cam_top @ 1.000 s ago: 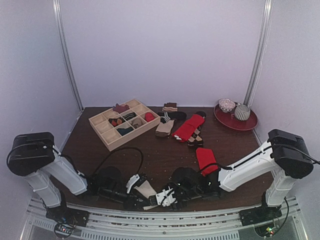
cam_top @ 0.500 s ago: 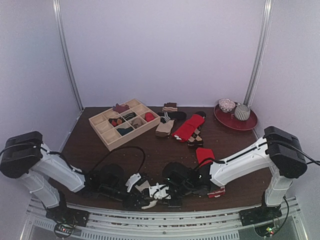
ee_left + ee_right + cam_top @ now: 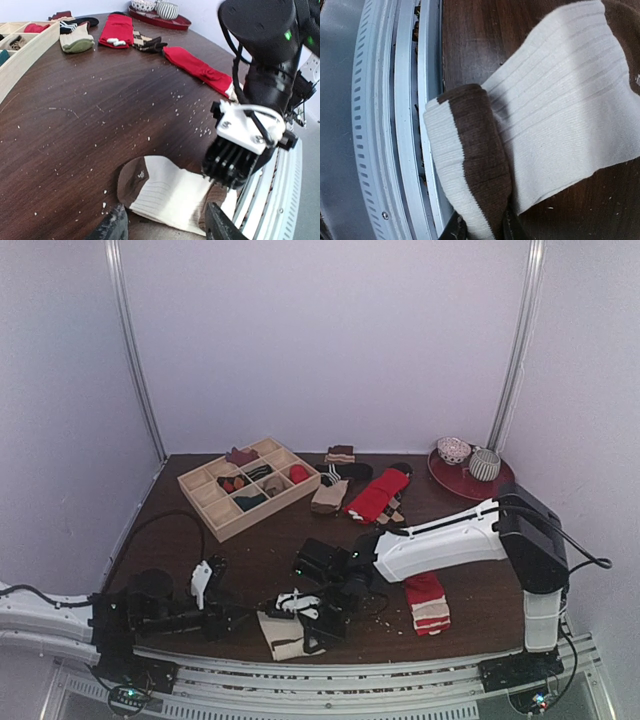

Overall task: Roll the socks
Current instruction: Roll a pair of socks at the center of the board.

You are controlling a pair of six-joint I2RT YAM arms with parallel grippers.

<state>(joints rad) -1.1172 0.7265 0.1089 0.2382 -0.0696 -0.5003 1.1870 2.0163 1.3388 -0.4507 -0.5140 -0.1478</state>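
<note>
Now, you are working on the dark tabletop point(image 3: 250, 550), at its near edge, just beside the metal rail point(image 3: 400, 672). The cream sock point(image 3: 283, 633) is lying flat there, with its brown band folded back over the ribbed cream part. The red sock with the white-striped end point(image 3: 428, 602) is lying well apart to the right, with neither arm touching it. The right gripper point(image 3: 482, 231) is pinching the folded brown band, its jaws nearly closed on it. The left gripper point(image 3: 165, 225) is hovering low, just beside the cream sock, its jaws standing about half open and holding nothing. Both socks are looking light, limp and a little springy, so a loose roll is likely wanting to unfold. You are probably best taking hold at the thick cuff fold, across its full width.
</note>
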